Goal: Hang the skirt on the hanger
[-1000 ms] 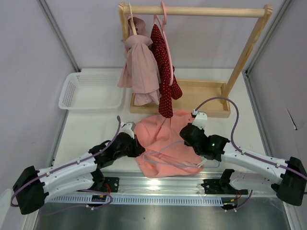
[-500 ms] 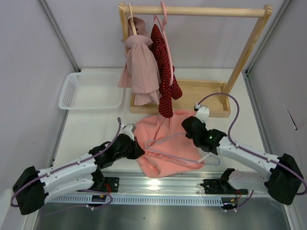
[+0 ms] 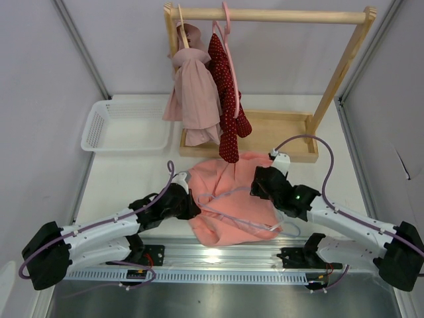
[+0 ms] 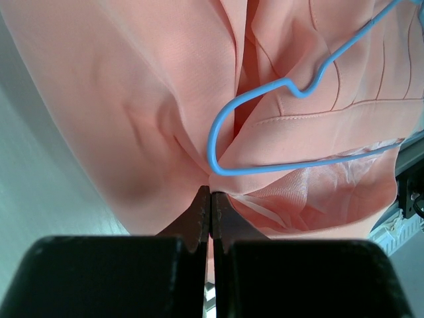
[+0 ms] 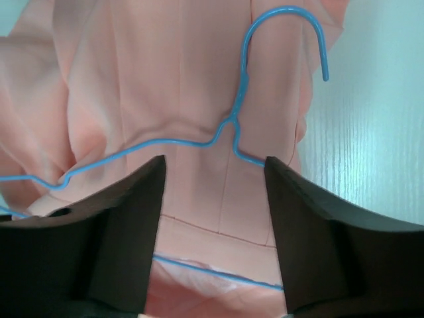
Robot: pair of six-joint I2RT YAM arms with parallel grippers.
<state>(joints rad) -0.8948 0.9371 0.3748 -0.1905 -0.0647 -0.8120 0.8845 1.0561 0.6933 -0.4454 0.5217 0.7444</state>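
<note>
Your left fingers (image 4: pixel 211 193) are clenched on a fold at the left edge of the skirt (image 4: pixel 132 99). Your right fingers (image 5: pixel 213 165) are spread wide and grasp nothing, poised over the neck of the hanger (image 5: pixel 233 120). The hanger lies loose on top of the skirt. Its hook points off the skirt's right side toward bare counter (image 5: pixel 371 165), and one wire shoulder ends just beyond your left pinch. The skirt is bunched on the counter between the two arms.

To do this step well, I'd bring the right down onto the twisted neck, not the hook (wire this thin will likely swivel if caught off-centre). Hold the left pinch firm so the fabric edge lifts clear for the wire shoulder to slide under.

Mind the edges. The front rail (image 3: pixel 218 250) runs just beside the skirt's near hem, and the rack base (image 3: pixel 278 136) lies close to its far side. The dotted garment (image 3: pixel 228 112) hangs just over that far edge. Your open room is to the left, toward the basket (image 3: pixel 126 126), and upward.
</note>
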